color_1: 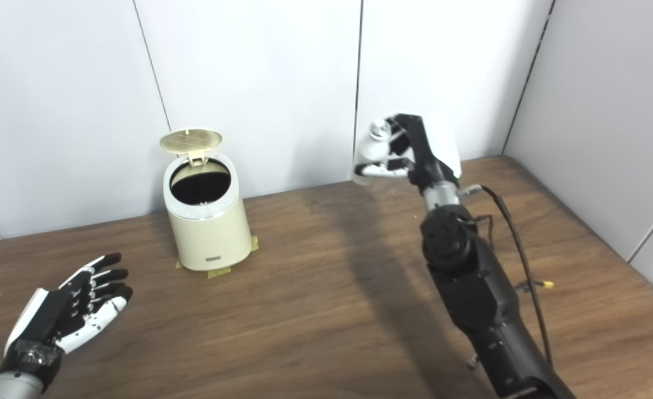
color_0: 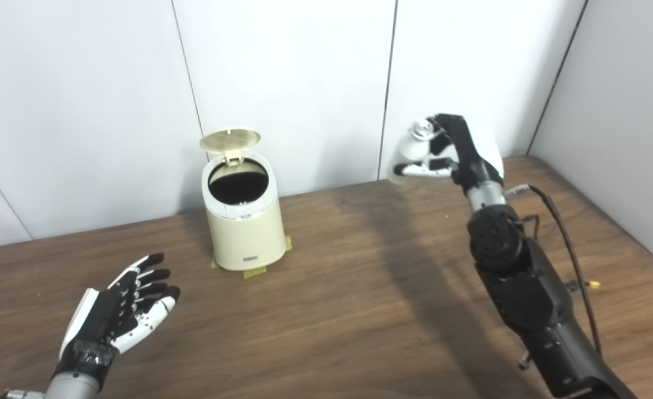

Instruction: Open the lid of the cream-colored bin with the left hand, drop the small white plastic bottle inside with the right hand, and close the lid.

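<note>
The cream-colored bin [color_0: 244, 227] stands on the wooden table near the back wall, left of centre. Its round lid [color_0: 230, 139] is tipped up and open, and the dark inside shows. My right hand [color_0: 452, 154] is raised high to the right of the bin, well apart from it, and is shut on the small white plastic bottle [color_0: 412, 151], which lies tilted in its fingers. My left hand [color_0: 117, 311] is open and empty, palm up, low over the table in front and to the left of the bin. The bin also shows in the right eye view [color_1: 207, 221].
Yellow tape tabs [color_0: 255, 271] stick out under the bin's base. White wall panels stand close behind the table. A black cable [color_0: 567, 238] runs along my right forearm. The table's right edge [color_0: 625, 221] runs diagonally near the right arm.
</note>
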Robot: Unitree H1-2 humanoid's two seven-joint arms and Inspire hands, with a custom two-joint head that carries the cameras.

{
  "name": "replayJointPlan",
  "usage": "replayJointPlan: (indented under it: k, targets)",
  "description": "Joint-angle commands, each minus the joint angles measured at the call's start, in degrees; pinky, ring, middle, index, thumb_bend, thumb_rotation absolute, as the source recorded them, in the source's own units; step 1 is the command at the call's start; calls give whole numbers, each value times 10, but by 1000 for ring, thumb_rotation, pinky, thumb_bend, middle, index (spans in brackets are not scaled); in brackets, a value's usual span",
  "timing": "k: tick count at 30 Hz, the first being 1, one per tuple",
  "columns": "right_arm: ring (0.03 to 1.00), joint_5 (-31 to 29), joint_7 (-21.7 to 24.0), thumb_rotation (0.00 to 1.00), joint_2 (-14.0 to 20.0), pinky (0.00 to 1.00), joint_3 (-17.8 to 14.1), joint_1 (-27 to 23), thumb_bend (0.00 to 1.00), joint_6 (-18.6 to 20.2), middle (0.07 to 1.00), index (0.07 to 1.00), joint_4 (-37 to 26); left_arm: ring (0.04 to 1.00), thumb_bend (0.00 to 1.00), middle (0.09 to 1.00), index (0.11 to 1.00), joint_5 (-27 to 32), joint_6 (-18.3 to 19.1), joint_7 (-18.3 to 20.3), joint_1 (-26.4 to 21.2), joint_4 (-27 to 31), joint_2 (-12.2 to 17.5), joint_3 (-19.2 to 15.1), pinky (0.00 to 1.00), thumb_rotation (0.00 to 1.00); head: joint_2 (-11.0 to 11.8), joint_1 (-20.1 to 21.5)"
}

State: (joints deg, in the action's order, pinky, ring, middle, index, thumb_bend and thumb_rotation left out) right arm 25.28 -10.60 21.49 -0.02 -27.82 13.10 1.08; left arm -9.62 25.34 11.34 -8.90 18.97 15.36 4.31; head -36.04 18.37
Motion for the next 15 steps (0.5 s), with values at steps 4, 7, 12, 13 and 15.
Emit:
replayJointPlan:
  k: [4,7,12,13,15]
  targets:
    - [457,16,28,0,-12,450,16,-60,521,3,494,484,-57,789,477,823,903,-2,-26,-10,-12,9,-7,0,736,356,-4,-15]
    - [450,26,49,0,-26,434,35,-81,521,7,489,493,-78,792,481,824,897,-5,-26,-11,-10,9,-11,2,742,365,-4,-28]
    - [436,21,66,0,-56,400,53,-115,521,-2,493,488,-84,785,489,821,891,-14,-27,-14,-9,5,-16,7,734,374,0,-53]
    - [436,22,67,0,-63,402,57,-121,521,-4,495,486,-84,785,491,821,892,-16,-30,-16,-9,3,-16,8,734,382,1,-56]
    - [435,27,71,0,-76,402,65,-131,520,-3,498,485,-84,782,497,819,893,-15,-40,-18,-9,-4,-19,9,729,387,3,-67]
